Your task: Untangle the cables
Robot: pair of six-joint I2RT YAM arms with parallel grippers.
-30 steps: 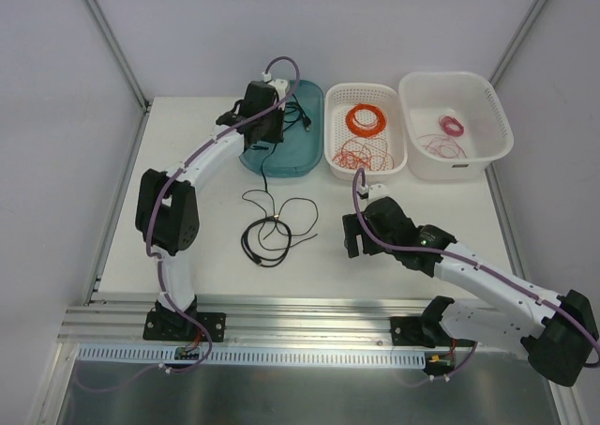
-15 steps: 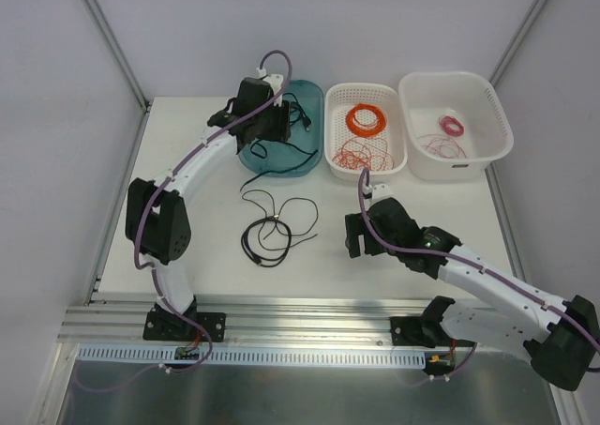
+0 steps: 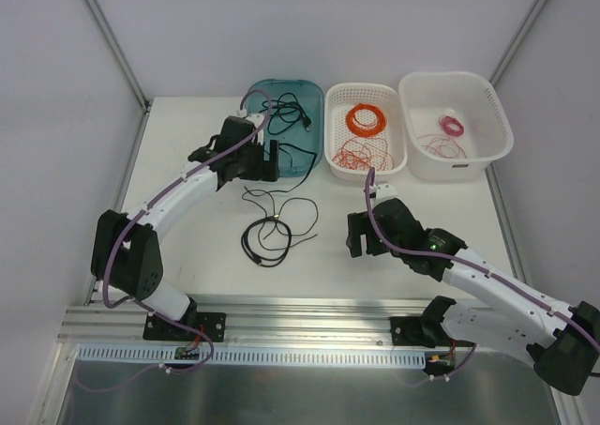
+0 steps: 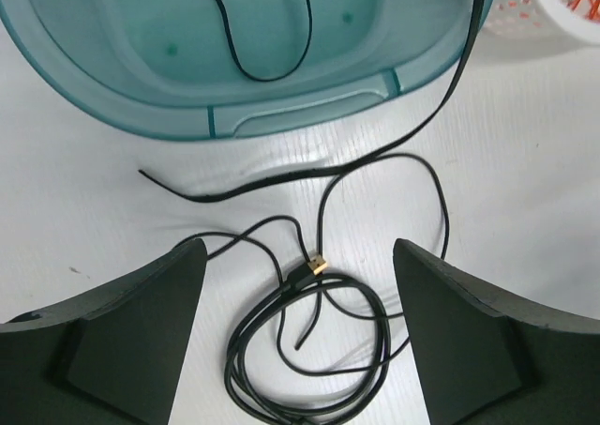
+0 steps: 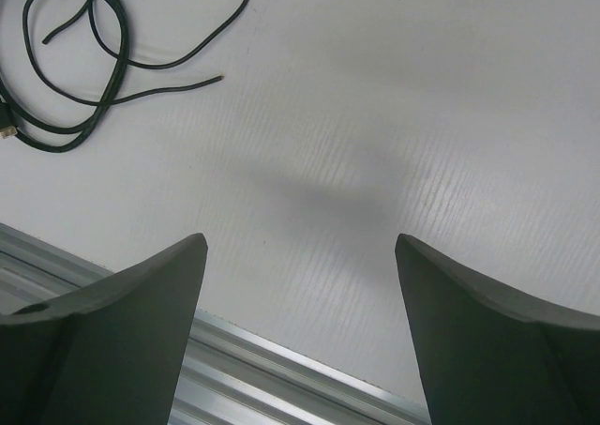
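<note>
A loose black cable clump (image 3: 270, 230) with a gold plug (image 4: 319, 265) lies on the white table. Another black cable (image 3: 292, 117) lies in the teal tray (image 3: 317, 97), and one strand (image 4: 281, 176) of it trails over the rim onto the table. My left gripper (image 3: 261, 167) (image 4: 298, 247) hangs open and empty over the table at the tray's near rim, above the clump. My right gripper (image 3: 362, 237) (image 5: 300, 242) is open and empty, to the right of the clump, whose strands (image 5: 178, 86) show at the top left of its view.
A white basket (image 3: 330, 125) holds an orange ring coil (image 3: 366, 118) and loose orange wire (image 3: 354, 155). A white tub (image 3: 497, 115) at the back right holds a pink ring coil (image 3: 453, 125) and loose pink wire. An aluminium rail (image 3: 309, 312) runs along the table's near edge.
My left gripper has opened and let go of the black cable, which now lies in the teal tray. It has drawn back from above the tray toward the near side. The right arm barely moved.
</note>
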